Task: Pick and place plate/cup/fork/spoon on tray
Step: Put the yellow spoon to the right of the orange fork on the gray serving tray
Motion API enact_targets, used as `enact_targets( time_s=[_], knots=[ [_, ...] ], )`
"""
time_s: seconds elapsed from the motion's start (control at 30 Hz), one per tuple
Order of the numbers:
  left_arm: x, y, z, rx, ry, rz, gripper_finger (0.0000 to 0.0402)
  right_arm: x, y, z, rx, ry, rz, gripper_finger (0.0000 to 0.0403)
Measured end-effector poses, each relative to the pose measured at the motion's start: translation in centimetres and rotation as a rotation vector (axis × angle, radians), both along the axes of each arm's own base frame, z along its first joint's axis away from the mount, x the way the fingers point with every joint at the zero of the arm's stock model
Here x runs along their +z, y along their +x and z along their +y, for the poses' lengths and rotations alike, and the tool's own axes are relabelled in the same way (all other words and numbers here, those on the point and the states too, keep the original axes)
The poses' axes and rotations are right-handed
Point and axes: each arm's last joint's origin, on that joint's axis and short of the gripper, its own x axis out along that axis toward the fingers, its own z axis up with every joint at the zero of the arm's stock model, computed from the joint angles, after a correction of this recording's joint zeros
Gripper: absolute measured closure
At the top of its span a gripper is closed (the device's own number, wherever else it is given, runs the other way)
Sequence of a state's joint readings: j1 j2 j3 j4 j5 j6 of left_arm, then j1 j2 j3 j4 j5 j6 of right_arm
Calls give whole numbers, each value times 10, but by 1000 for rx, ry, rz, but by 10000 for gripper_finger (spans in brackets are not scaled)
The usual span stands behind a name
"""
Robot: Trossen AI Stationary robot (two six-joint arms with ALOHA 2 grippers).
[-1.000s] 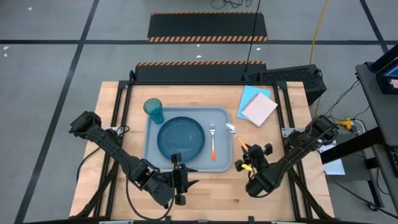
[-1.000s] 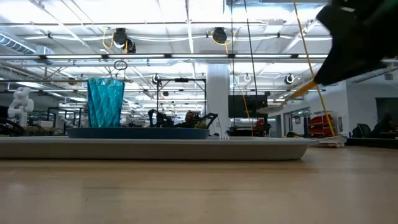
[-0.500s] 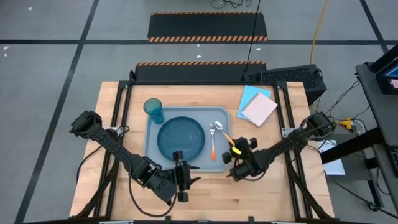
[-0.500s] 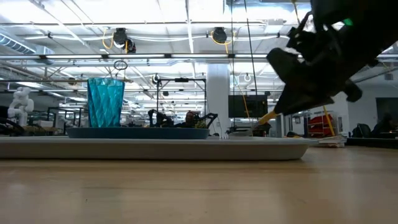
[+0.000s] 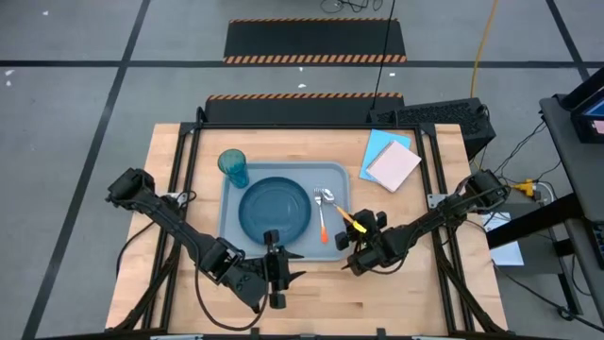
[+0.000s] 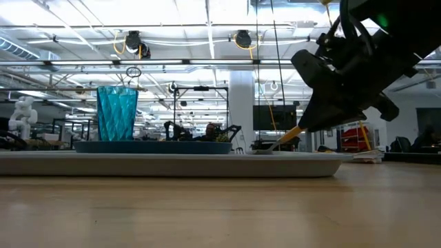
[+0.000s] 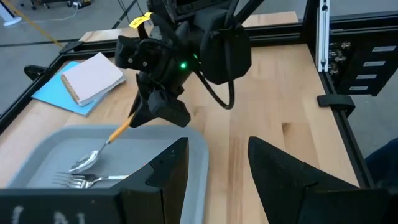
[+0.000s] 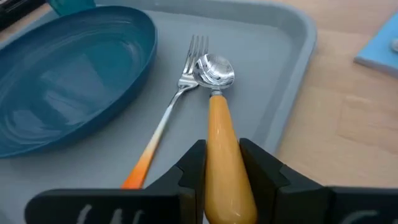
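Landmark = tray (image 5: pixel 228 231), sitting mid-counter (image 5: pixel 434 293).

Left gripper (image 5: pixel 283 277) hangs over the counter just off the tray's near rim, fingers (image 7: pixel 283 168) apart, nothing between them. Left wrist view looks across the tray's near right corner at the other arm.

Right gripper (image 5: pixel 353 225) is at the tray's right rim, fingers (image 8: pixel 264 171) clamped on the spoon (image 8: pixel 217 109) by its orange handle. Spoon is tilted: handle up in the grip, silver bowl angled down over the tray's right part, just beside the fork's tines. From the low view the bowl looks at or just above the tray floor; contact or not, cannot tell.

Fork (image 5: pixel 322 217) lies flat in the tray between plate and spoon, tines toward the far rim, orange handle toward the near rim.

Plate (image 5: pixel 274 209) sits in the tray's middle, upright, nothing on it.

Cup (image 5: pixel 232 167) stands upright at the tray's far left corner; in the high view it straddles the rim there, in or out of the tray I cannot tell.

Past the tray's far right corner, on the counter: light blue sheet (image 5: pixel 381 146) with a notepad (image 5: pixel 394 164) on top, a narrow gap from the tray.
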State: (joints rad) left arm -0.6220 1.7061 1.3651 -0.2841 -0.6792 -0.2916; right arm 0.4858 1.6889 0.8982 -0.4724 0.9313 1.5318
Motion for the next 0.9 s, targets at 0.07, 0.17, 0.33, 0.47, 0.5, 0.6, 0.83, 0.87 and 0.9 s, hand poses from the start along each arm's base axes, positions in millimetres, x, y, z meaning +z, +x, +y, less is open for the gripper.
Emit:
enact_targets(
  time_s=[0.07, 0.17, 0.33, 0.47, 0.5, 0.6, 0.83, 0.87, 0.9],
  knots=[
    [0, 0, 0, 0, -1, -1, 231, 0, -1, -1, -1, -7, 11, 343],
    [0, 0, 0, -1, -1, -1, 231, -1, -3, -3, -5, -22, 42, 343],
    [0, 0, 0, 0, -1, -1, 231, -2, -4, -7, -12, 0, 84, 341],
    [0, 0, 0, 0, -1, -1, 231, -3, -4, -8, -10, 21, 106, 340],
    [0, 0, 0, 0, 0, -1, 231, -3, -4, -8, -10, 22, 107, 340],
    [0, 0, 0, 0, -1, -1, 231, -3, -4, -7, -4, 49, 115, 339],
    [0, 0, 0, 0, -1, -1, 231, -5, -4, -6, 1, 98, 134, 337],
    [0, 0, 0, 0, -1, -1, 231, -4, -4, -6, -4, 102, 128, 334],
    [0, 0, 0, 1, -1, -1, 231, -4, -4, -6, -9, 107, 122, 331]
  ],
)
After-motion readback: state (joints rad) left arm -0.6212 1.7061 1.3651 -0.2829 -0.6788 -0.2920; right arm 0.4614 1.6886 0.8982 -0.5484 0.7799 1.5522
